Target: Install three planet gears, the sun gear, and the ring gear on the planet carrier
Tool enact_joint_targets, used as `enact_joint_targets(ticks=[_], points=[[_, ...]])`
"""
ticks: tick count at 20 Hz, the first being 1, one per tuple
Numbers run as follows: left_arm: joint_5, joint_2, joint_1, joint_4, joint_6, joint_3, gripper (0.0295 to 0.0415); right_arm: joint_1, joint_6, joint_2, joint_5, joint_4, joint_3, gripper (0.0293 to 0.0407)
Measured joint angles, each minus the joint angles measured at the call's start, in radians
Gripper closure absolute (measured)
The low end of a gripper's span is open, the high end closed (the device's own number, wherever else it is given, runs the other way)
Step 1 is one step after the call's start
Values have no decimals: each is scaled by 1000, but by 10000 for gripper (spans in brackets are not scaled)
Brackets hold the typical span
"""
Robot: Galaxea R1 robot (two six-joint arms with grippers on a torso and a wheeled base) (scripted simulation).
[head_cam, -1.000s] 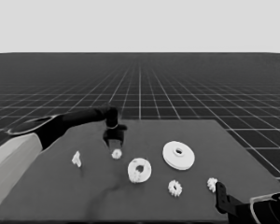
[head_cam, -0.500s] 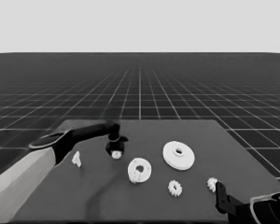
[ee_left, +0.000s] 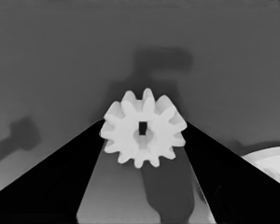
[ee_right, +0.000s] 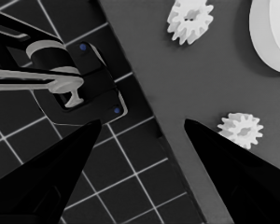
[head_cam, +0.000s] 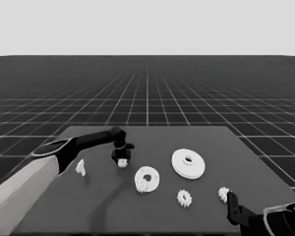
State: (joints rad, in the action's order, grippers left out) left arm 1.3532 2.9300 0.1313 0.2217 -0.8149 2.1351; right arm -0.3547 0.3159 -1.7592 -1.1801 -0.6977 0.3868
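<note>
1. The left gripper [head_cam: 121, 158] is down at a small toothed gear [ee_left: 143, 129] left of the table's [head_cam: 255, 157] middle, fingers clamped on its sides.
2. The right gripper [head_cam: 233, 209] waits at the near right corner, fingers apart.

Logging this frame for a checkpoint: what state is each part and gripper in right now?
Left gripper: over the table's left-middle, fingers astride a gear.
That gear: between its fingers.
Smaller round part: flat on the table, one gear on it.
Larger round part: flat, not installed.
Two gears: loose.
Right gripper: parked, open, empty.
</note>
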Motion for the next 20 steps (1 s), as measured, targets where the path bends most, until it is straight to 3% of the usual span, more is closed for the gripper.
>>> enact_joint_targets(ticks=[4, 7, 10, 14, 16, 20], points=[[0, 0, 0, 0, 0, 0, 398, 0, 0, 0, 0, 0, 0, 315], [106, -72, -131, -82, -89, -180, 398, 0, 0, 0, 0, 0, 0, 315], [123, -75, -160, -106, -93, -189, 398, 0, 0, 0, 0, 0, 0, 315], [126, -75, -165, -112, -93, -190, 398, 0, 0, 0, 0, 0, 0, 315], [147, 30, -157, -87, -299, -287, 398, 0, 0, 0, 0, 0, 0, 315], [156, 116, -153, -80, -364, -273, 398, 0, 0, 0, 0, 0, 0, 315]])
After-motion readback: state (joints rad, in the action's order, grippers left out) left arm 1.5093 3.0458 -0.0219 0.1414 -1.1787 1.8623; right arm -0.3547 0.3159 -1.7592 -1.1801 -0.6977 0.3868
